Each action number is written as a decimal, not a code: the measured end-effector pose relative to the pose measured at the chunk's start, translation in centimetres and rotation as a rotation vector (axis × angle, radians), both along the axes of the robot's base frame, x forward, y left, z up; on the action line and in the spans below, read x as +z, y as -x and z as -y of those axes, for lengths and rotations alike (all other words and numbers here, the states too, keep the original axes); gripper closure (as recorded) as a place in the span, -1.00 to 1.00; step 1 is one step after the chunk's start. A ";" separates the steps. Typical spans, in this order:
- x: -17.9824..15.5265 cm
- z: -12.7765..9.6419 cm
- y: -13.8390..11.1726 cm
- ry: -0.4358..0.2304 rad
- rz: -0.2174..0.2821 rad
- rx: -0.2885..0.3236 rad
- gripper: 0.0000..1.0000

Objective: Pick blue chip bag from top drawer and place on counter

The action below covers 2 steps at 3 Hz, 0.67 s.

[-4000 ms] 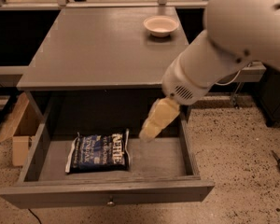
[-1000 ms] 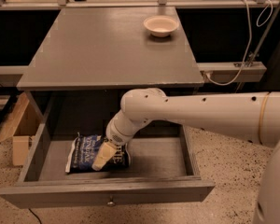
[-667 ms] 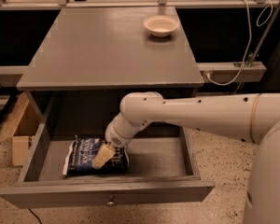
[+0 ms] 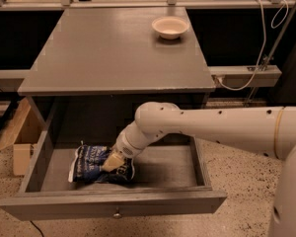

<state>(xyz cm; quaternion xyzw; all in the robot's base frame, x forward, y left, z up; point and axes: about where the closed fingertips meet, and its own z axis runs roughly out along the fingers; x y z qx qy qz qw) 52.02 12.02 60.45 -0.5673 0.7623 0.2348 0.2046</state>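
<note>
The top drawer (image 4: 164, 203) stands pulled open below the counter (image 4: 113, 48). The blue chip bag (image 4: 88, 163) lies in the drawer's left half, bunched up, with its left end raised. My gripper (image 4: 112, 161) reaches down into the drawer from the right. Its beige fingers are pressed into the bag's right part and closed on it. The bag still rests on the drawer floor. My white arm (image 4: 212, 125) crosses over the drawer's right side.
A pale bowl (image 4: 170, 26) sits at the counter's back right. A cardboard box (image 4: 19, 138) stands on the speckled floor left of the cabinet. A white cable (image 4: 260, 53) and a shelf lie to the right. The drawer's knob (image 4: 117, 214) faces front.
The gripper came down from above the drawer's right side onto the bag. The bag, flat a second ago, is now crumpled around the fingers and has shifted slightly.
</note>
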 end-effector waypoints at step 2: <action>6.8 2.1 1.3 -0.223 0.141 -0.034 1.00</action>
